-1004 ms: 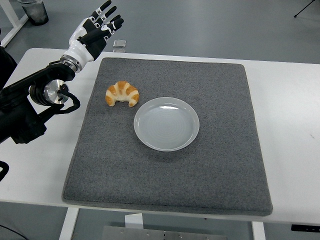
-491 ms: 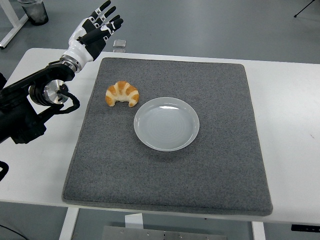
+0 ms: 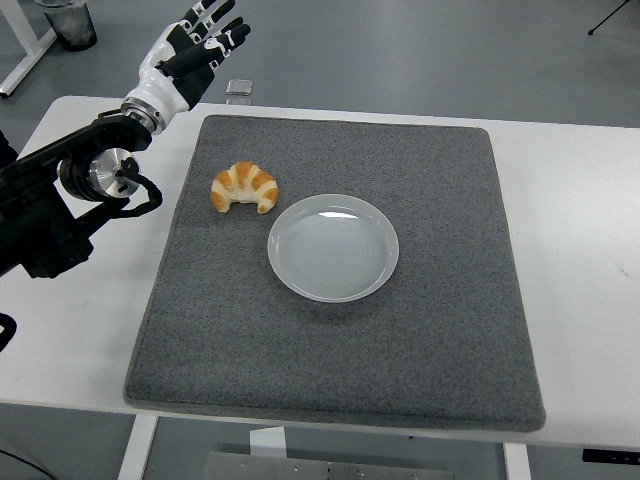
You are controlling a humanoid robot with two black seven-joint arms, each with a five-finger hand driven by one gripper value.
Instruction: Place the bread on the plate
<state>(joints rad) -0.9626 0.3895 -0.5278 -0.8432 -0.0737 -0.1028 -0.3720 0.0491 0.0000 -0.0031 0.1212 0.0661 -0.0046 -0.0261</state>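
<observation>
Above the far left corner of the white table [image 3: 585, 230] you see the left hand [image 3: 190, 50], raised off the surface with its palm tipped forward. Its fingers [image 3: 215, 22] are spread and straight, and they hold nothing. The hand is white on the back and black on the finger segments. From its wrist the black left arm [image 3: 60, 200] runs down and back toward the left edge of the table, where you can make out a round metal joint and a loop of black cable beside it.

Just inside that corner begins the grey mat [image 3: 340, 330], which covers most of the table and leaves a white margin on each side. The bread [image 3: 245, 187], a golden croissant, lies on the mat toward the far left corner, well apart from the hand and below it. Its two tips point toward the near edge. It touches nothing but the mat.

Near the croissant, toward the middle of the table, sits the plate [image 3: 333, 248], round, pale and empty; a narrow strip of mat separates the two.

Beyond the far edge, you find a small clear object [image 3: 238, 88] lying on the grey floor [image 3: 420, 50].
</observation>
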